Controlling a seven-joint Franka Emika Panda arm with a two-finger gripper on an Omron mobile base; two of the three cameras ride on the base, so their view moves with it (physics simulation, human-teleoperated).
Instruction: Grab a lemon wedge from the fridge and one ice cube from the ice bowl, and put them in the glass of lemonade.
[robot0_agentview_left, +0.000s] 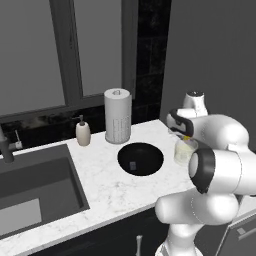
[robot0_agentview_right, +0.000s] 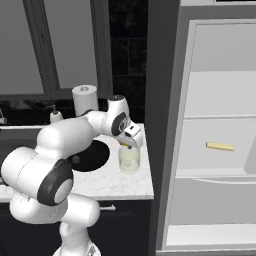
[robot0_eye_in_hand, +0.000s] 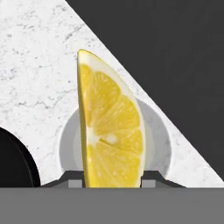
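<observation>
Fingers are clamped on the wedge, held directly above the glass near the table edge; if released off-centre, the wedge could be caught on the rim and dropped beside the glass.

The arm reaches forward, end effector clamped, pointing down.

Paper-towel roll beside soap bottle; sink basin left.

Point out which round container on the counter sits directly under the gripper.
The short clear glass of lemonade, below the gripper holding the yellow lemon wedge; the shallow black ice bowl sits aside.
</observation>
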